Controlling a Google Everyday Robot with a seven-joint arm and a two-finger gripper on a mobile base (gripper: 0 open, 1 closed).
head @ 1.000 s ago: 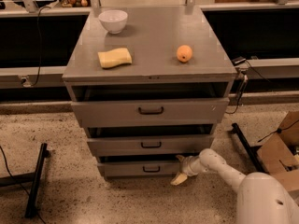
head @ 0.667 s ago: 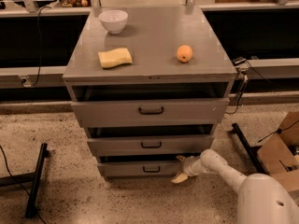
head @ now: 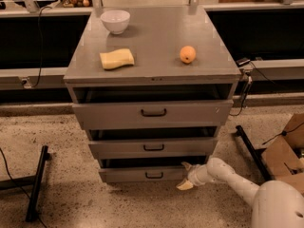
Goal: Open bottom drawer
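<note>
The grey metal cabinet (head: 152,77) has three drawers. The bottom drawer (head: 142,175) is the narrowest front, with a small dark bar handle (head: 154,175). It stands slightly out, with a dark gap above it. My gripper (head: 186,176) is low at the drawer's right end, on a white arm (head: 228,177) that comes in from the lower right. One yellowish fingertip (head: 184,185) points down toward the floor and the other lies against the drawer's right edge.
On the cabinet top are a white bowl (head: 115,21), a yellow sponge (head: 117,59) and an orange (head: 187,54). A cardboard box (head: 282,153) and a black bar (head: 249,148) lie on the floor at the right. A black stand leg (head: 37,182) lies at the left.
</note>
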